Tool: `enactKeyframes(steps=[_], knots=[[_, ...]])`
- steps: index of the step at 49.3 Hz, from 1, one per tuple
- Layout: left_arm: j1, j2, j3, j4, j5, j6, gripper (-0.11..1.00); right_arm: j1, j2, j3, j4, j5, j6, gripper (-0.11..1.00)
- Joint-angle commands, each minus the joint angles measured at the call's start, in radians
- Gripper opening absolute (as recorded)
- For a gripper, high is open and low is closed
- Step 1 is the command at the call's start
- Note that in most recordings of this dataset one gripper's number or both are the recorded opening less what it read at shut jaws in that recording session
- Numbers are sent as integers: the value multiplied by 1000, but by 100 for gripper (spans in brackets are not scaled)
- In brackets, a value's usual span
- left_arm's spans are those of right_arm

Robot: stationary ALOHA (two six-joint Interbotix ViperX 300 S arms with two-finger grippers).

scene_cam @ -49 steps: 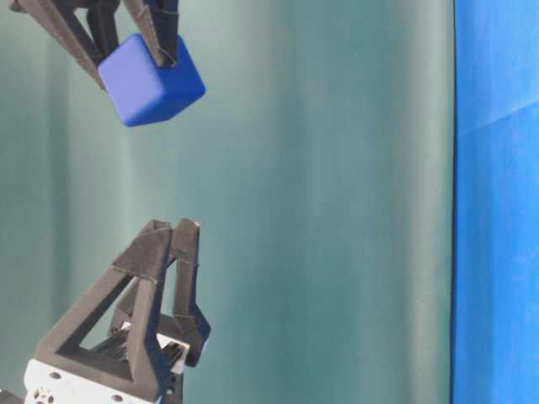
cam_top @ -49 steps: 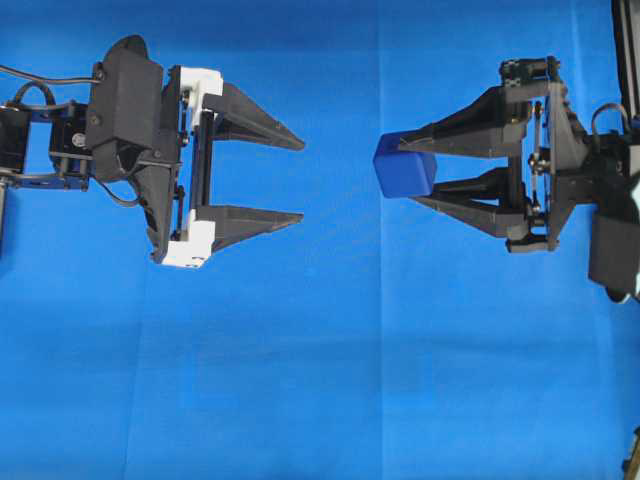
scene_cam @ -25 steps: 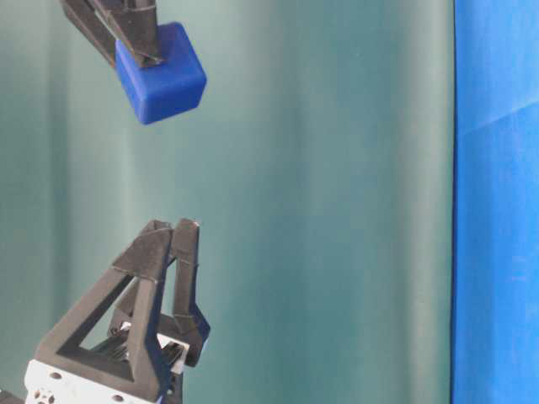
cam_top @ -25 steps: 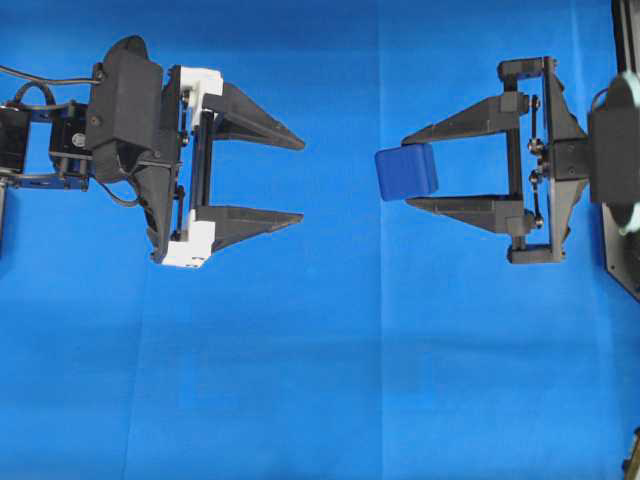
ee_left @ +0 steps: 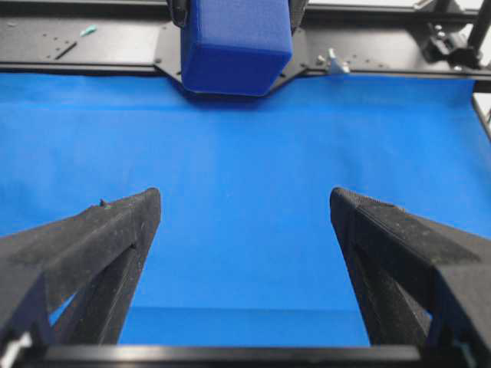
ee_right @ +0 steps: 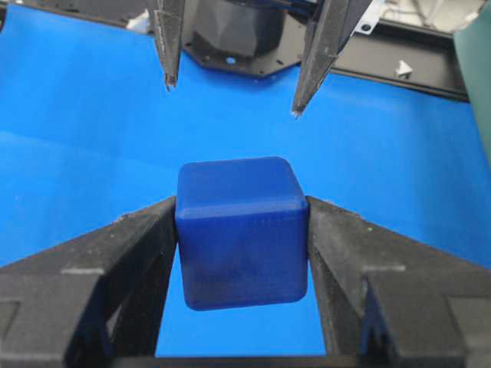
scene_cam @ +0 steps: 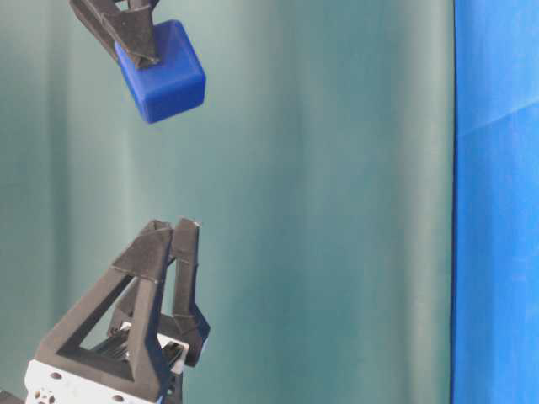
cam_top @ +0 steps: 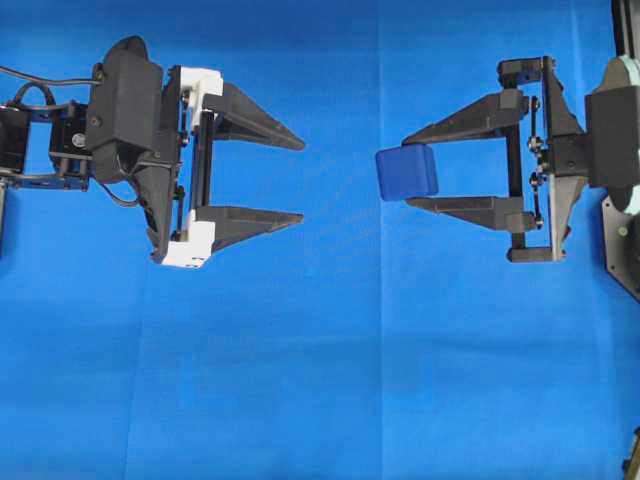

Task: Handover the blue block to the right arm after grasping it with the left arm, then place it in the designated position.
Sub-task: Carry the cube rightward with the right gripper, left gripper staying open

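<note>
- Right gripper [cam_top: 408,172]: clamped on the blue block [cam_top: 406,173], one finger pressed on each of two opposite faces. Block sits at the fingertips, sticking out past them toward the other arm.
- In right wrist view the block [ee_right: 241,230] is square between both fingers [ee_right: 130,253], upright, rounded edges clear, lifted off the blue cloth [ee_right: 69,115].
- Left gripper [cam_top: 300,178]: fingers wide apart, nothing between them. White brackets [cam_top: 195,85] at the finger bases.
- Overhead: the two grippers face each other across the middle, tips pointing at each other, clear gap betw. them. Block not touching the left fingers [cam_top: 262,122].
- Left wrist view: block [ee_left: 236,42] straight ahead, top centre, in line w/ the gap betw. the two left fingers [ee_left: 100,238]; well apart from them.
- Table-level view: block [scene_cam: 162,71] held in the air at upper left by the right gripper's fingers [scene_cam: 126,29]; left gripper [scene_cam: 168,231] lower in frame, apart from it. Green backdrop [scene_cam: 337,210] behind; strip of blue cloth on the right edge.
- Left arm [cam_top: 60,135]: black body w/ cables, at the left edge of the overhead view. Right arm [cam_top: 610,130] at the right edge.
- Table [cam_top: 320,380] covered w/ the blue cloth; a faint fold line runs down it near the middle.
</note>
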Motion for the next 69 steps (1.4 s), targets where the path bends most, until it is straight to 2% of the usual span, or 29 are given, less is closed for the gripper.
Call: enactKeyframes(steps=[1,54,69], knots=[[2,-17,-17,3,-9,2,93,2,-8,-9,3,-3,2,44],[0,-14,-18,3,-21,2,93,2,-6,-11,3,41,5,44],[2,-14,-18,2,-21,2,93,3,-6,-11,8,94,12,44]])
